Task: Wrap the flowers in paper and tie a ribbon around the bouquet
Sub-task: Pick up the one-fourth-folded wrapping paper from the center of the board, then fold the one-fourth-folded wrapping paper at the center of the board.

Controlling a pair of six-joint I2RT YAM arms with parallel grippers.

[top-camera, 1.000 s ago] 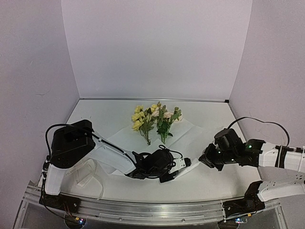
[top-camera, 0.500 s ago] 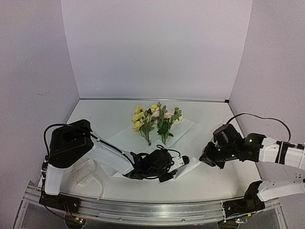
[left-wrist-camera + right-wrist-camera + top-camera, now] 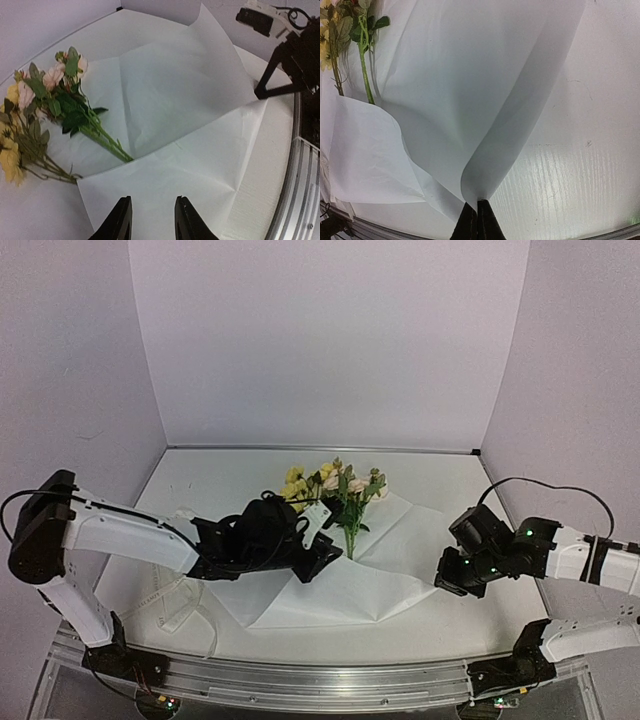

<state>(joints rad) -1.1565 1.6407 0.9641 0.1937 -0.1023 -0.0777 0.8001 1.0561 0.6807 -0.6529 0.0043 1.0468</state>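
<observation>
I see the paper [image 3: 340,585] spread mid-table [image 3: 200,480], its near flap folded over the stem ends. The flowers [image 3: 335,490] lie on it, blooms toward the back wall. My right gripper [image 3: 477,207] pinches a raised fold of paper, jaws closed tight. My left gripper [image 3: 153,202] hovers over the flap, partly open and holding nothing.

Left arm [image 3: 120,533] and right arm [image 3: 615,570]: white links, black joints, thin black cables [image 3: 520,479]. The left gripper [image 3: 152,204] is black.

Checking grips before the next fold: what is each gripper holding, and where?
The right gripper pinches the paper at its lifted right edge; the left gripper holds nothing.
</observation>
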